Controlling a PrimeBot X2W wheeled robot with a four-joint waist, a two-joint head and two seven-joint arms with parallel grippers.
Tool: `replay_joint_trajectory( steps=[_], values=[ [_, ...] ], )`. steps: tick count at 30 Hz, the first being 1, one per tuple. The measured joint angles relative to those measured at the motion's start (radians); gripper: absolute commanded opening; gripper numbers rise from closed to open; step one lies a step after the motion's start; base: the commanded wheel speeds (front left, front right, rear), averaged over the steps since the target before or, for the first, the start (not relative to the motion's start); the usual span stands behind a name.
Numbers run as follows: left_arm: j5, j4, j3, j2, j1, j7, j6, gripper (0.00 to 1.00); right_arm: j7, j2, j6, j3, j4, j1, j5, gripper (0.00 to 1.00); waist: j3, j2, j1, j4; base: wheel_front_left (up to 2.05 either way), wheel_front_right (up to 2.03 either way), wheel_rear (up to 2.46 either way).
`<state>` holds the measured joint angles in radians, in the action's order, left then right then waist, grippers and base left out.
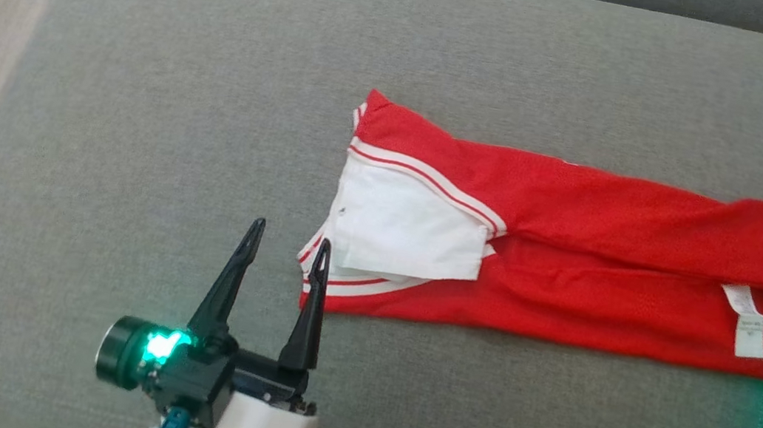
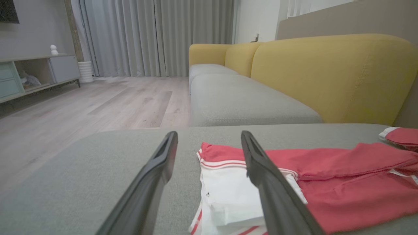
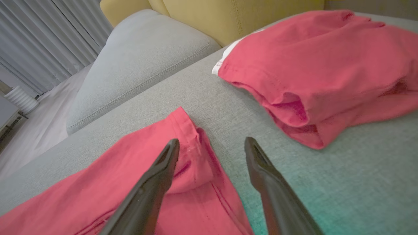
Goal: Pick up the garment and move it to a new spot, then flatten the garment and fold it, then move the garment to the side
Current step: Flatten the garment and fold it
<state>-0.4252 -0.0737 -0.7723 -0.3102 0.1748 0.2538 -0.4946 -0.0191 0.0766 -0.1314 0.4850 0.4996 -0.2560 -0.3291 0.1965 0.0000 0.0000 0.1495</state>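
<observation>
A grey sofa seat with a yellow backrest stands on pale wooden floor; grey curtains hang behind, a low cabinet near them, and a folded red cloth lies on the seat

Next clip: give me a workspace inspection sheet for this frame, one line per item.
Surface: grey cushion, flat.
Job's things: red garment, laid out long, white collar end on the robot's left.
Clutter: second red garment, crumpled, lying apart beyond the hem.
Grippers: left gripper open at the collar end; right gripper open at the hem; nothing held.
Cables: a blue one at the left gripper's base.
Surroundings: yellow sofa back, grey curtains, wood floor, sideboard.
</observation>
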Motion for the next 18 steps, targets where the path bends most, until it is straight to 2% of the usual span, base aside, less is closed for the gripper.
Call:
replay_joint_trajectory(
  steps=[4,9,10,11,12,13,18],
  values=[
    [0.058,0.012,0.064,0.042,-0.009,0.000,0.069,1.00,0.005,0.005,0.000,0.058,0.118,-0.044,0.041,1.00,0.007,0.0000,0.0001,0.025,0.00,0.00,0.00],
    [0.096,0.033,0.110,0.077,-0.048,0.000,0.119,1.00,0.019,0.006,0.000,0.080,0.181,-0.065,0.072,1.00,0.009,0.0000,0.0000,0.033,0.00,0.00,0.00],
    [0.104,0.034,0.124,0.084,-0.052,0.000,0.130,1.00,0.021,0.006,0.000,0.079,0.190,-0.077,0.072,0.91,0.009,0.0000,0.0001,0.033,0.00,0.00,0.00],
    [0.111,0.034,0.135,0.091,-0.055,0.000,0.137,1.00,0.025,0.006,0.000,0.079,0.196,-0.089,0.071,0.57,0.009,0.0000,0.0001,0.033,0.00,0.00,0.00],
    [0.119,0.035,0.145,0.098,-0.058,0.000,0.146,1.00,0.028,0.005,0.000,0.077,0.201,-0.097,0.071,0.16,0.009,0.0000,0.0000,0.032,0.00,0.00,0.00],
    [0.126,0.036,0.156,0.105,-0.060,0.000,0.156,1.00,0.028,0.005,0.000,0.073,0.207,-0.102,0.071,0.00,0.008,0.0000,0.0001,0.032,0.00,0.00,0.00],
    [0.156,0.043,0.196,0.130,-0.062,0.000,0.191,1.00,0.021,0.007,0.000,0.051,0.218,-0.102,0.056,0.00,0.002,0.0000,0.0001,0.027,0.00,0.00,0.00]
  ],
)
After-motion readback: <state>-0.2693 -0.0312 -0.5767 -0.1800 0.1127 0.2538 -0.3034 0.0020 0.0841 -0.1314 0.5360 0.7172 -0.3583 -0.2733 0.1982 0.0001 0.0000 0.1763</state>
